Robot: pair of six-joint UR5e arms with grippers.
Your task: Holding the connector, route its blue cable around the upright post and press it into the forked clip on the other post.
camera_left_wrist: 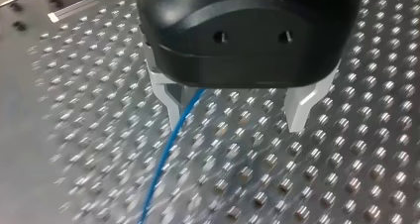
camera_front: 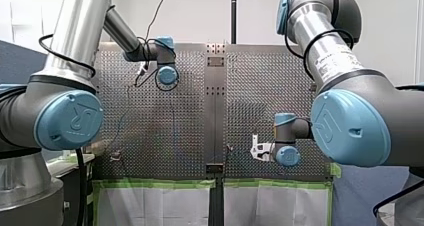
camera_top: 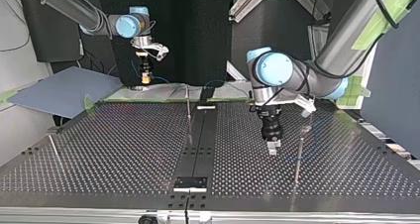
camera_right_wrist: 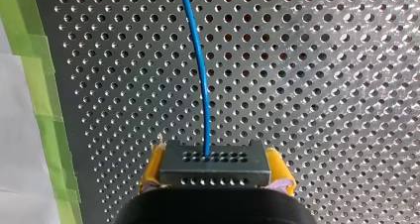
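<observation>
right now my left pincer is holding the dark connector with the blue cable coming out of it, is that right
No: my right pincer, not my left pincer, is holding the dark connector with the blue cable coming out of it. The right wrist view shows it; my left pincer is open.

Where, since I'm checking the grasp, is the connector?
In the right wrist view, the connector sits clamped between my right gripper's yellow pads, the blue cable running out ahead.

Shiny perforated metal table (camera_right_wrist: 322, 60), smooth blue plastic-sheathed cable (camera_right_wrist: 200, 70), matt black plastic connector (camera_right_wrist: 215, 167), matt green tape (camera_right_wrist: 39, 85).
</observation>
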